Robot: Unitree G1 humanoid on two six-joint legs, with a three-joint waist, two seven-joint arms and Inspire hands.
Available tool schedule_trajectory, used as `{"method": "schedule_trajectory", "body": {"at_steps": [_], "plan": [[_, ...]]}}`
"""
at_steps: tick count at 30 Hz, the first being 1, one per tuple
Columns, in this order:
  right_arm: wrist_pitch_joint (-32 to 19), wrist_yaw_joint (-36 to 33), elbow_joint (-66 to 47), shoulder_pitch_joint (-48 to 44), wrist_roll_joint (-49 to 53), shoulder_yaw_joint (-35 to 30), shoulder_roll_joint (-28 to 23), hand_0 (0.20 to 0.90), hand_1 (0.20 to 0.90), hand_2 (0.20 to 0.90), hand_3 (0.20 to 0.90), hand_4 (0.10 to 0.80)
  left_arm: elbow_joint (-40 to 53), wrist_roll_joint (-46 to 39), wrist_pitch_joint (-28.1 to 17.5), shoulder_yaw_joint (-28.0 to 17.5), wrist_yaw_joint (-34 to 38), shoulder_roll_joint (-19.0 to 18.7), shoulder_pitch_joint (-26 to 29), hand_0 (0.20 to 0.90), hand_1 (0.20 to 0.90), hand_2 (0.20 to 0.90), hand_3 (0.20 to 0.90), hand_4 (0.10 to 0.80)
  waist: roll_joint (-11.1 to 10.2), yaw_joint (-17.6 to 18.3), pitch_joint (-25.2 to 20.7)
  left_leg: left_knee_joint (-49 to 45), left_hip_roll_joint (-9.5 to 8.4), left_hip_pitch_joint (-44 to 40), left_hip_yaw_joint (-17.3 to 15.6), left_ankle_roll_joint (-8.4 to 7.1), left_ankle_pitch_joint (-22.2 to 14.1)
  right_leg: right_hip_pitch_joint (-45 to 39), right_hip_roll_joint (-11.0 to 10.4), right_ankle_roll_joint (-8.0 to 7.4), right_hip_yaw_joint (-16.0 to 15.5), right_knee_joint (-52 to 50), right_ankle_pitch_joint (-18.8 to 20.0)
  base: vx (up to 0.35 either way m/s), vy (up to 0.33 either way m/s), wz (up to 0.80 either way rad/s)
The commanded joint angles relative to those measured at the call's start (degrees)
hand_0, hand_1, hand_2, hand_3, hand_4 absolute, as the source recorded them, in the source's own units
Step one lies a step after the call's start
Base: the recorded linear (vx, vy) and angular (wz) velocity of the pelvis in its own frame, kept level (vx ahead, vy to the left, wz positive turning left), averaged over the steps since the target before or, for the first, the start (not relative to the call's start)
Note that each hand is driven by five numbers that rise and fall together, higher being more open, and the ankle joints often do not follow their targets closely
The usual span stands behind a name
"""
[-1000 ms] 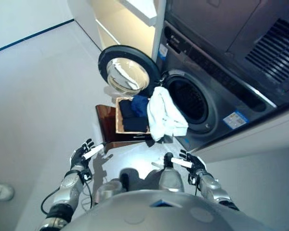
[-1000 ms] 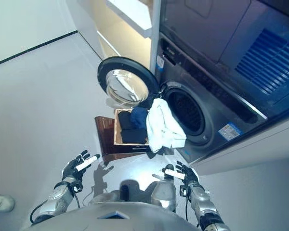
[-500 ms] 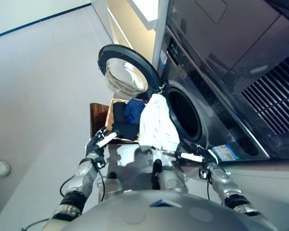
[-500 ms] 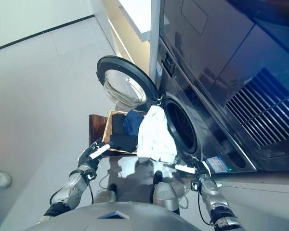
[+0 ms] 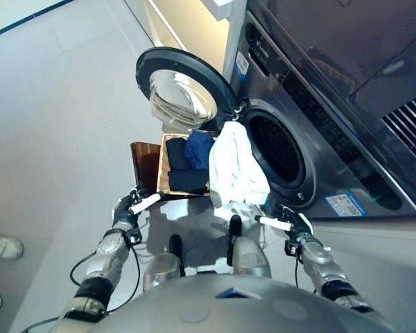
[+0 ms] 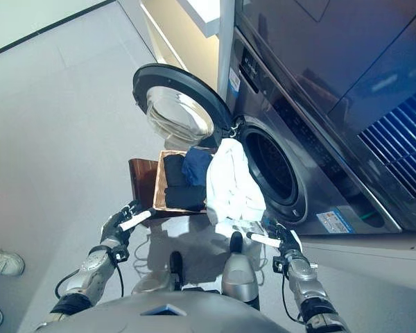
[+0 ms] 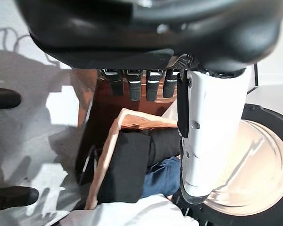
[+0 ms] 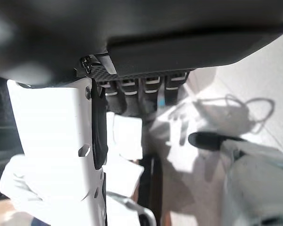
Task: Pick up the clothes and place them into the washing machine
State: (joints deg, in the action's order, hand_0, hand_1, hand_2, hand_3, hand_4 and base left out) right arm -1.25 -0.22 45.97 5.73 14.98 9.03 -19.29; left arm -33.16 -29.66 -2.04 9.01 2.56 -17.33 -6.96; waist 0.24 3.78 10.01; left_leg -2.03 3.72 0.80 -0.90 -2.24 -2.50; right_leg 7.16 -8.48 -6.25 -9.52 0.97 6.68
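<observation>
A wooden basket (image 5: 162, 164) stands on a brown stool in front of the washing machine (image 5: 333, 132). It holds black clothes (image 5: 184, 179) and a blue garment (image 5: 197, 147). A white cloth (image 5: 232, 170) hangs over the basket's right edge, next to the drum opening (image 5: 277, 149). The round door (image 5: 182, 87) is swung open to the left. My left hand (image 5: 133, 205) hovers open just short of the basket's near left corner; its wrist view shows the black clothes (image 7: 127, 165). Below the white cloth my right hand (image 5: 286, 220) is open and holds nothing.
A brown stool (image 5: 144, 157) carries the basket. A person's white shoes (image 5: 1, 244) stand on the grey floor at far left. A pale cabinet (image 5: 187, 21) rises behind the open door.
The camera has shifted, so the whole scene has slid. Both hands have come closer to the basket over the last second and stay open.
</observation>
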Motion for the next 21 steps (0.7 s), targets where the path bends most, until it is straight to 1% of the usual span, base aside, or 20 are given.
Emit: {"method": "schedule_trajectory", "body": {"at_steps": [1, 2, 3, 4, 5, 6, 7, 8, 9, 10, 11, 13, 14, 15, 19, 20, 21], "plan": [[-3.3, -2.6, -2.9, -3.9, 0.0, -0.3, -3.7, 0.900, 0.900, 0.900, 0.900, 0.800, 5.4, -1.6, -4.7, -0.2, 0.3, -1.4, 1.4, 0.900, 0.900, 0.900, 0.900, 0.800, -1.4, -1.4, 1.4, -9.4, 1.77, 8.7, 4.0, -3.03, 0.8, 1.5, -3.6, -2.22, 2.3, -7.1, -4.3, 0.021, 0.088, 0.23], [-3.0, -2.7, -2.6, -3.9, 0.0, -0.2, -3.8, 0.900, 0.900, 0.900, 0.900, 0.800, 6.0, -1.9, -4.6, 0.1, 0.6, -1.1, 0.8, 0.900, 0.900, 0.900, 0.900, 0.800, -1.3, -1.9, 1.4, -7.4, 1.53, 9.2, 4.5, -2.68, 1.2, 1.7, -3.7, -2.46, 2.5, -8.2, -4.4, 0.045, 0.123, 0.17], [-3.0, -2.7, -2.6, -4.7, 0.0, -0.2, -3.9, 0.900, 0.900, 0.900, 0.900, 0.800, 7.5, -2.1, -4.7, 0.1, 0.7, -1.5, 0.9, 0.900, 0.900, 0.900, 0.900, 0.800, -1.1, -1.7, 2.0, -9.3, 1.25, 10.4, 3.9, -2.30, 0.5, 3.8, -4.3, -2.37, 3.4, -11.7, -4.8, -0.040, 0.107, -0.04], [-3.1, -3.0, -3.2, -4.8, -0.2, -0.7, -4.0, 0.900, 0.900, 0.900, 0.900, 0.800, 8.9, -1.8, -4.9, 0.1, 0.7, -2.5, 1.3, 0.900, 0.900, 0.900, 0.900, 0.800, -0.9, -1.2, 2.7, -9.8, 1.70, 11.3, 2.6, -2.10, 0.2, 5.3, -5.1, -2.50, 3.3, -13.1, -5.5, -0.151, 0.109, -0.22], [-3.4, -3.5, -3.2, -6.1, 0.0, -0.5, -4.1, 0.900, 0.900, 0.900, 0.900, 0.800, 10.0, -1.6, -5.2, 0.5, 0.5, -3.2, 1.6, 0.900, 0.900, 0.900, 0.900, 0.800, -0.8, -1.3, 3.7, -10.9, 1.01, 12.8, 2.9, -1.71, -0.4, 7.5, -5.4, -2.57, 3.4, -14.3, -5.3, -0.204, 0.092, -0.18], [-3.4, -4.4, -2.7, -7.7, 0.4, -0.6, -4.1, 0.900, 0.900, 0.900, 0.900, 0.800, 9.9, -1.8, -5.3, 0.6, 0.8, -3.4, 2.2, 0.900, 0.900, 0.900, 0.900, 0.800, -0.9, -1.2, 4.6, -13.5, 0.38, 15.3, 2.6, -1.30, -1.2, 10.2, -5.7, -2.33, 4.4, -15.9, -5.0, -0.178, 0.076, -0.04], [-3.4, -5.0, -1.8, -9.0, 0.8, -0.4, -3.9, 0.900, 0.900, 0.900, 0.900, 0.800, 10.2, -2.1, -5.5, 0.8, 0.9, -3.8, 2.5, 0.900, 0.900, 0.900, 0.900, 0.800, -0.9, -1.4, 5.0, -14.6, 0.05, 16.2, 2.6, -1.12, -1.7, 11.3, -5.8, -2.20, 4.5, -16.5, -5.1, -0.129, 0.063, 0.11], [-3.5, -5.1, -1.6, -9.9, 0.7, -0.3, -4.0, 0.900, 0.900, 0.900, 0.900, 0.800, 10.4, -2.4, -5.7, 0.6, 1.0, -4.2, 2.6, 0.900, 0.900, 0.900, 0.900, 0.800, -0.9, -1.6, 5.4, -16.3, -0.01, 17.3, 2.5, -0.79, -2.5, 12.5, -5.9, -2.06, 4.5, -17.7, -5.4, -0.047, 0.038, 0.09], [-3.5, -5.1, -1.6, -10.0, 0.7, -0.3, -3.9, 0.900, 0.900, 0.900, 0.900, 0.800, 10.4, -2.4, -5.7, 0.5, 1.0, -4.2, 2.6, 0.900, 0.900, 0.900, 0.900, 0.800, -0.9, -1.6, 5.3, -16.5, 0.00, 17.5, 2.5, -0.79, -2.6, 12.7, -5.8, -2.07, 4.6, -17.8, -5.4, -0.057, 0.034, 0.06], [-3.5, -5.3, -3.3, -10.9, 0.6, 0.3, -4.3, 0.900, 0.900, 0.900, 0.900, 0.800, 11.0, -3.0, -5.8, -0.2, 1.4, -4.6, 2.6, 0.900, 0.900, 0.900, 0.900, 0.800, -0.9, -1.8, 6.1, -19.8, -0.01, 20.1, 2.5, -0.22, -4.0, 15.1, -6.1, -1.92, 5.0, -20.7, -6.3, -0.037, 0.015, 0.10], [-3.6, -5.2, -3.4, -11.3, 0.7, 0.5, -4.2, 0.900, 0.900, 0.900, 0.900, 0.800, 10.7, -3.1, -5.9, -0.3, 1.5, -4.5, 2.7, 0.900, 0.900, 0.900, 0.900, 0.800, -1.0, -1.8, 6.3, -21.0, -0.19, 21.0, 2.6, 0.05, -4.8, 15.9, -6.4, -1.86, 5.4, -22.1, -6.9, -0.059, 0.006, 0.05], [-3.7, -5.0, -5.0, -12.0, 0.9, 1.1, -4.6, 0.900, 0.900, 0.900, 0.900, 0.800, 10.4, -3.3, -5.9, -0.4, 2.1, -4.2, 3.6, 0.900, 0.900, 0.900, 0.900, 0.800, -1.0, -1.8, 7.2, -26.4, -0.48, 24.6, 3.8, 0.12, -6.9, 18.2, -6.7, -1.28, 5.8, -26.8, -9.6, -0.014, -0.033, -0.04], [-3.7, -5.0, -5.0, -12.0, 0.9, 1.1, -4.6, 0.900, 0.900, 0.900, 0.900, 0.800, 10.4, -3.3, -5.9, -0.4, 2.1, -4.2, 3.6, 0.900, 0.900, 0.900, 0.900, 0.800, -1.0, -1.8, 7.0, -26.2, -0.57, 24.8, 3.8, 0.14, -6.7, 18.4, -6.8, -1.29, 5.7, -26.6, -9.4, 0.014, -0.044, 0.10], [-3.7, -5.3, -6.2, -12.6, 0.2, 1.6, -5.4, 0.900, 0.900, 0.900, 0.900, 0.800, 10.6, -3.4, -5.9, 0.0, 2.2, -3.9, 4.1, 0.900, 0.900, 0.900, 0.900, 0.800, -0.8, -2.0, 7.5, -29.0, -0.52, 26.7, 4.1, 0.17, -8.1, 20.1, -6.9, -0.90, 5.9, -29.4, -10.9, 0.007, -0.018, 0.19], [-3.9, -7.3, -6.4, -15.3, -1.2, 1.7, -6.6, 0.900, 0.900, 0.900, 0.900, 0.800, 10.8, -3.7, -5.8, 0.3, 2.7, -3.7, 4.4, 0.900, 0.900, 0.900, 0.900, 0.800, -0.7, -2.2, 7.9, -31.8, -0.57, 29.5, 4.4, 0.20, -9.0, 22.8, -6.8, -0.64, 6.4, -32.0, -11.9, -0.005, -0.026, 0.14], [-3.8, -8.6, -6.4, -17.0, -2.1, 1.6, -7.3, 0.900, 0.900, 0.900, 0.900, 0.800, 11.1, -3.8, -5.8, 0.3, 3.0, -3.8, 4.4, 0.900, 0.900, 0.900, 0.900, 0.800, -0.6, -2.4, 8.1, -32.4, -0.53, 30.6, 4.5, 0.21, -9.1, 23.7, -6.8, -0.67, 6.4, -32.3, -11.9, -0.029, -0.017, 0.04], [-3.4, -11.2, -5.6, -21.3, -4.1, 1.4, -8.7, 0.900, 0.900, 0.900, 0.900, 0.800, 11.8, -4.0, -5.8, 0.1, 3.6, -4.0, 4.2, 0.900, 0.900, 0.900, 0.900, 0.800, -0.2, -2.9, 8.5, -32.7, -0.58, 32.3, 4.5, 0.26, -9.0, 25.5, -6.9, -0.75, 6.3, -32.7, -11.8, 0.000, 0.000, 0.00]]}}
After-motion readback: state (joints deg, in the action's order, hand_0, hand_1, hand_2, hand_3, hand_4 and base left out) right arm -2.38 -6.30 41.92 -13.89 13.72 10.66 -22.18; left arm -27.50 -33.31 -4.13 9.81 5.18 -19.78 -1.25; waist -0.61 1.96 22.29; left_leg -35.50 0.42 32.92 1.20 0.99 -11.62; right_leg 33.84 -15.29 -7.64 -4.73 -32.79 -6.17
